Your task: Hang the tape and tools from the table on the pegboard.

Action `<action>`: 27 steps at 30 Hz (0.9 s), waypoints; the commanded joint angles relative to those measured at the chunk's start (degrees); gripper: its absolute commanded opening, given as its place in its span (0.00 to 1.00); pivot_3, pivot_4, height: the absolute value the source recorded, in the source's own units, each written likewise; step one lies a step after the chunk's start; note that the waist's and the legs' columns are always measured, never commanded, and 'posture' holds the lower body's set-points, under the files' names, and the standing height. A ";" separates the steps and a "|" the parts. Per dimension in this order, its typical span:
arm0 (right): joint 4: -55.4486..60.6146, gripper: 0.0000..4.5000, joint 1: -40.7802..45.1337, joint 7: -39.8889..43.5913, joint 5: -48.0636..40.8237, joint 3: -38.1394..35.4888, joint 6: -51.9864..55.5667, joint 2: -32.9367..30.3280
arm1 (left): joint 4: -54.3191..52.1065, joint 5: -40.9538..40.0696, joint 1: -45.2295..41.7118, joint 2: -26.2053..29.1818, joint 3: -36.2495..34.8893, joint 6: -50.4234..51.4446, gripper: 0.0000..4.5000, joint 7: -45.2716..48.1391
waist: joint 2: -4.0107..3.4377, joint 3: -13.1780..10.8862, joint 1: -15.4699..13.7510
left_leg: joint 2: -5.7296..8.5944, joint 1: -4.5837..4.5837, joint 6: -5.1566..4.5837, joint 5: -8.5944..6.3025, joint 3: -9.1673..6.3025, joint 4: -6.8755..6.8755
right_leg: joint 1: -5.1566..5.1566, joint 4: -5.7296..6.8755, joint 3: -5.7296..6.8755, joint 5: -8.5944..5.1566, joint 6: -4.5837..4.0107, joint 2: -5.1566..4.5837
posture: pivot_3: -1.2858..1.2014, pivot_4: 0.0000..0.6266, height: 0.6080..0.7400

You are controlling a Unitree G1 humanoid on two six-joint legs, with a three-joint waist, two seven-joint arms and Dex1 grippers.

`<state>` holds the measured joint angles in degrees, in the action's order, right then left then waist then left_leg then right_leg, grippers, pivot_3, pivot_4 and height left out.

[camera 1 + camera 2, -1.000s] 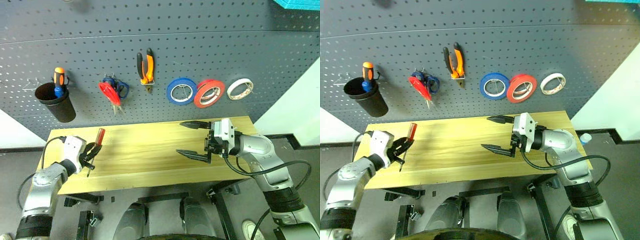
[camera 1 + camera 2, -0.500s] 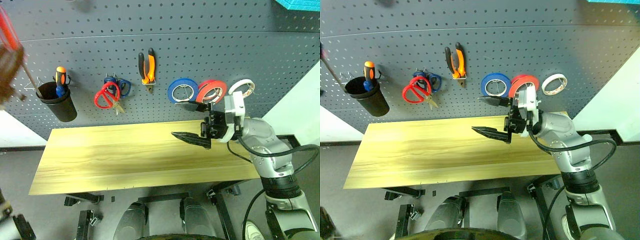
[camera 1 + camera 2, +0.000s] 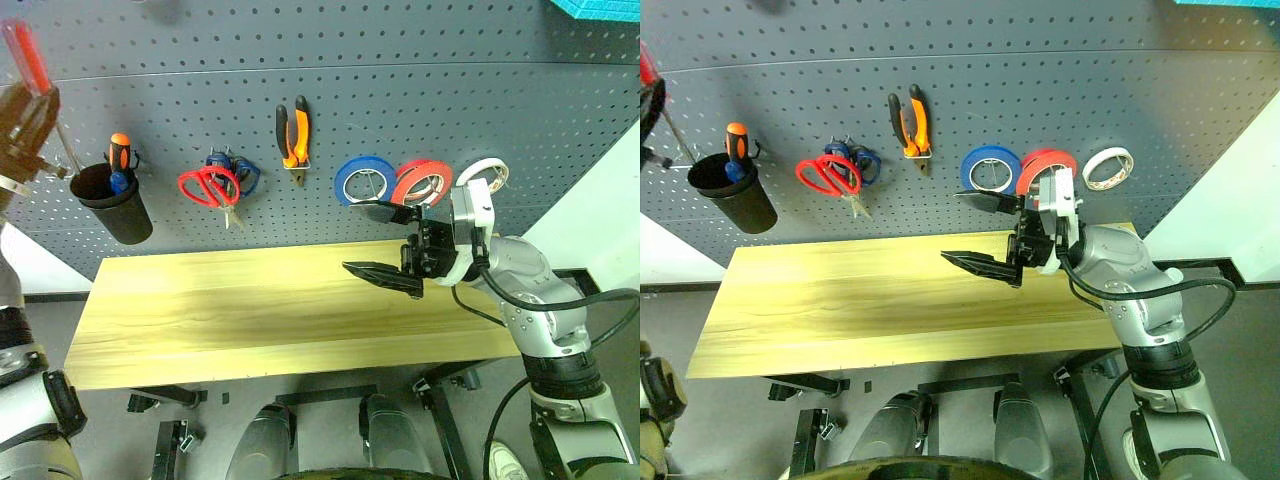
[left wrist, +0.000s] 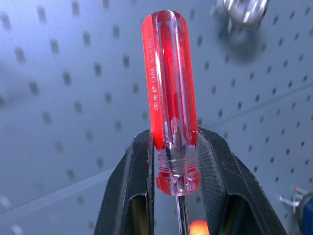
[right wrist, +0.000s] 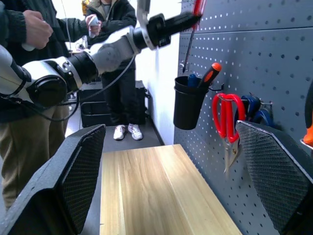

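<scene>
Left gripper (image 4: 176,161) jaws clamp the red-handled screwdriver (image 4: 171,98) just above the black cup (image 3: 112,203). Right gripper (image 3: 385,245) jaws gape empty, right of it, over the worktop (image 3: 250,310).

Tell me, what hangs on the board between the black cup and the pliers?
Between the black cup and pliers: red-handled scissors over blue-handled scissors, seen in both eye views.

Red-handled screwdriver (image 4: 172,122) up off table (image 3: 250,310).

Red tape (image 3: 419,183), red scissors (image 3: 207,187) and pliers (image 3: 292,135) hang on the pegboard (image 3: 400,100); the red-handled screwdriver (image 4: 172,129) stands upright, clamped, near its left edge; the table (image 3: 250,310) is bare.
</scene>
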<state>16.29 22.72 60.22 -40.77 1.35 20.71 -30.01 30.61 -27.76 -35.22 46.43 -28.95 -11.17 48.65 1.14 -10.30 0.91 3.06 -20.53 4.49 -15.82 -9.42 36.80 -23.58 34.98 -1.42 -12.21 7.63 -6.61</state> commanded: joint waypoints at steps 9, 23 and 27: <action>3.61 1.00 -1.36 -0.91 -0.62 -2.06 -0.05 -0.93 | 6.92 0.02 -2.07 -1.82 -0.10 -4.18 0.78 2.55 | 0.06 0.04 0.18 | 0.00 0.02 0.00 0.00 0.01 0.01 | 0.01 0.04 0.00 0.00 0.01 0.00 | 0.51 0.13 1.00; -6.13 1.00 -8.50 1.35 10.60 -2.31 -9.91 -3.78 | -48.64 -13.47 40.07 -8.38 -1.79 16.28 0.78 2.03 | 0.02 0.05 0.09 | -0.05 0.12 -0.02 -0.02 0.07 0.00 | 0.11 -0.01 -0.05 -0.12 -0.21 -0.01 | 0.52 0.14 1.00; -10.48 1.00 -12.17 3.14 15.12 -2.45 -16.07 -5.42 | -50.07 -1.78 51.59 -11.37 3.71 10.12 0.78 2.45 | -0.09 0.17 -0.29 | -0.04 0.13 -0.02 -0.02 0.12 0.00 | 0.16 -0.06 -0.06 -0.15 -0.25 -0.02 | 0.52 0.14 1.00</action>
<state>6.32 10.91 62.62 -26.96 0.27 7.68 -34.94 -18.74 -34.01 15.42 35.25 -26.59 2.25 50.94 1.05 -10.13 0.62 3.02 -20.41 4.46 -15.84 -9.29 36.80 -23.41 34.89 -1.48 -12.37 7.38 -6.63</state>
